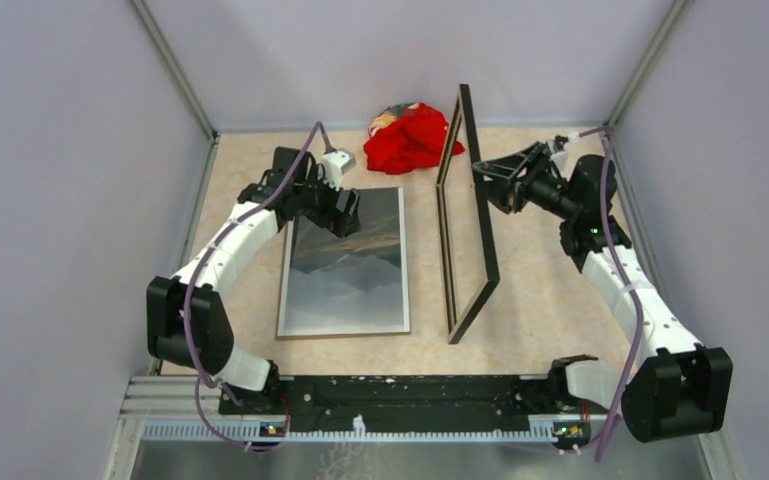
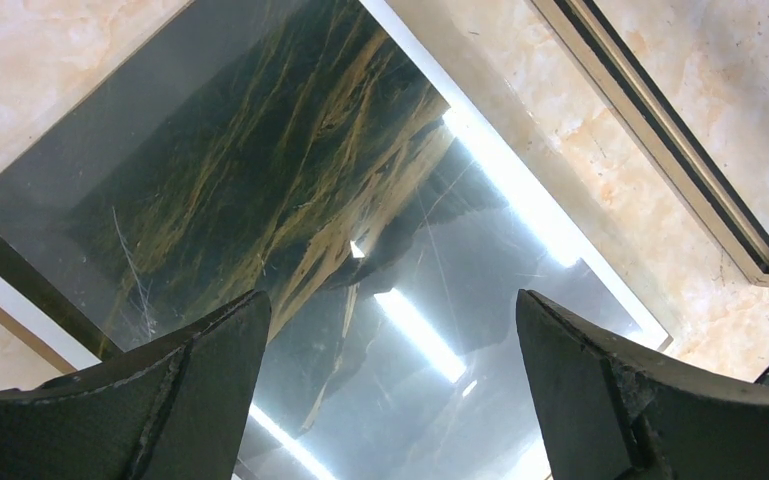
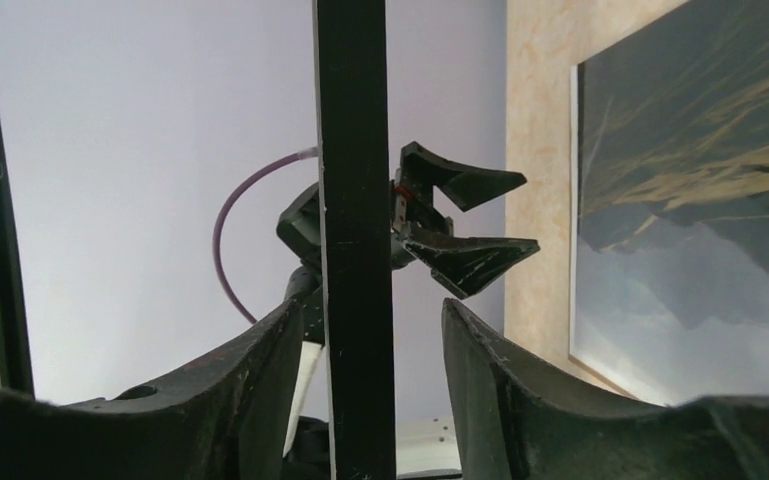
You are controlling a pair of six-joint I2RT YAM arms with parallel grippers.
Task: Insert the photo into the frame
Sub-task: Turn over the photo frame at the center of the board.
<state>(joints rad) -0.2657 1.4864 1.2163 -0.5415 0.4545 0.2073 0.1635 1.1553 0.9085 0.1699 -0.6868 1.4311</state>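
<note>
The photo (image 1: pixel 345 265) lies flat on the table, left of centre; it fills the left wrist view (image 2: pixel 290 180) and shows at the right of the right wrist view (image 3: pixel 680 200). My left gripper (image 1: pixel 345 215) hovers open and empty over the photo's far end, jaws wide apart (image 2: pixel 390 330). The frame (image 1: pixel 487 245) stands on its long edge right of the photo, its corner showing in the left wrist view (image 2: pixel 660 130). My right gripper (image 1: pixel 482 175) straddles the frame's upper rail (image 3: pixel 355 200). Its jaws (image 3: pixel 372 320) are open, with a gap on the right of the rail.
A crumpled red cloth (image 1: pixel 410 138) lies at the back of the table by the frame's far end. A thin brown edge (image 1: pixel 340 335) shows under the photo's near side. Grey walls close in the table on the left, back and right.
</note>
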